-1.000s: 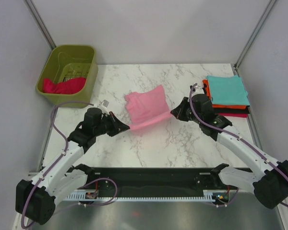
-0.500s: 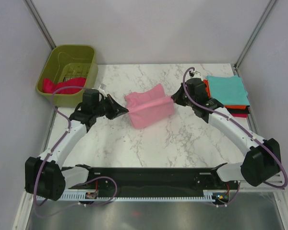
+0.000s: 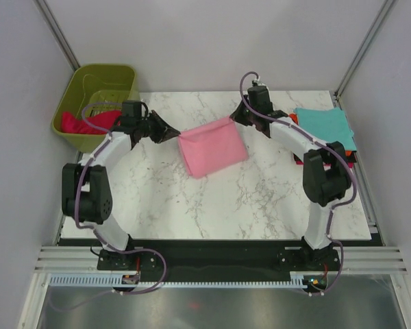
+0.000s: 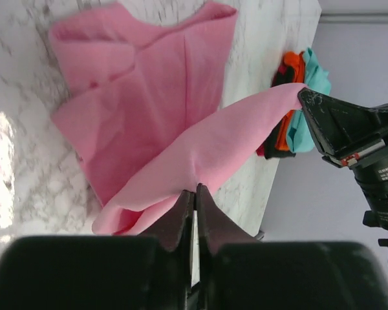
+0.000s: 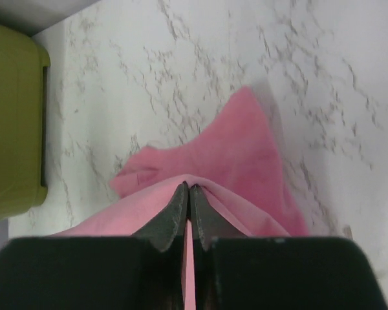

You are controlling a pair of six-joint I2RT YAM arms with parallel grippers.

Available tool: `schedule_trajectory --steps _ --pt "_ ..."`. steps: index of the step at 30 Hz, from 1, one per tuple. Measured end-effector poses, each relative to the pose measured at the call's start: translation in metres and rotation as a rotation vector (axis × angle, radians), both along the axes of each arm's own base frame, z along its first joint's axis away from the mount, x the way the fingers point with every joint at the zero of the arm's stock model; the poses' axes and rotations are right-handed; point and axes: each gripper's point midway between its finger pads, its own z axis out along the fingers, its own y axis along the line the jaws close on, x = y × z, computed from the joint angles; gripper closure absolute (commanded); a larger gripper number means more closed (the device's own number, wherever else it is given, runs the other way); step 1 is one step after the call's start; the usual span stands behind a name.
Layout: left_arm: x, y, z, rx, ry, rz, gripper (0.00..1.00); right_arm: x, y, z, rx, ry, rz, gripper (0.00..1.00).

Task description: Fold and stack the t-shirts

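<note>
The pink t-shirt (image 3: 212, 146) lies in the middle of the surface (image 3: 260, 199), nearer the far edge. Its long side runs left to right, with the right end tipped toward the far edge. The left jaws and right jaws are each pinched shut on one far corner.

Bright, diffuse light from above, with faint soft shadows. A glare streak marks the glossy white marbled desk (image 4: 3, 161) in the left wrist view; both wrist foregrounds blur.
</note>
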Motion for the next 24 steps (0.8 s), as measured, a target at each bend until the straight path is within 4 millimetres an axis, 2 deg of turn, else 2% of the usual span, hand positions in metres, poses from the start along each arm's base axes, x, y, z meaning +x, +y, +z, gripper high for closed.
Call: schedule_trajectory --steps 1,2,3,6,8,10,13,16,18,20,24 --pt "0.014 0.002 -0.002 0.001 -0.001 0.005 0.61 0.015 0.005 -0.001 0.013 -0.006 0.003 0.61" --pt "0.032 0.004 -0.006 0.001 0.003 0.011 0.17 0.029 0.009 -0.002 0.026 -0.013 0.001 0.31" --pt "0.049 0.007 -0.012 0.002 0.009 0.018 0.04 0.044 0.013 -0.001 0.035 -0.027 -0.004 0.02" --pt "0.092 0.012 -0.032 -0.001 0.031 0.026 0.0 0.078 0.019 -0.007 0.032 -0.058 -0.005 0.02" --pt "0.1 0.016 -0.049 0.005 0.06 0.03 0.0 0.085 0.018 -0.016 0.023 -0.052 -0.004 0.02" --pt "0.095 0.02 -0.065 0.022 0.095 0.029 0.0 0.08 0.014 -0.032 -0.001 -0.03 0.0 0.06" --pt "0.082 0.021 -0.068 0.043 0.107 0.031 0.01 0.059 0.002 -0.058 -0.05 0.012 0.009 0.14" --pt "0.065 0.02 -0.061 0.077 0.097 0.034 0.02 0.037 -0.007 -0.077 -0.099 0.06 0.033 0.21" --pt "0.055 0.021 -0.051 0.107 0.075 0.048 0.05 0.03 -0.01 -0.081 -0.118 0.07 0.047 0.28" --pt "0.044 0.016 -0.035 0.147 0.024 0.057 0.05 0.021 -0.011 -0.08 -0.127 0.071 0.065 0.28" --pt "0.026 0.001 -0.036 0.206 0.0 0.04 0.04 -0.009 -0.016 -0.095 -0.141 0.12 0.083 0.32"
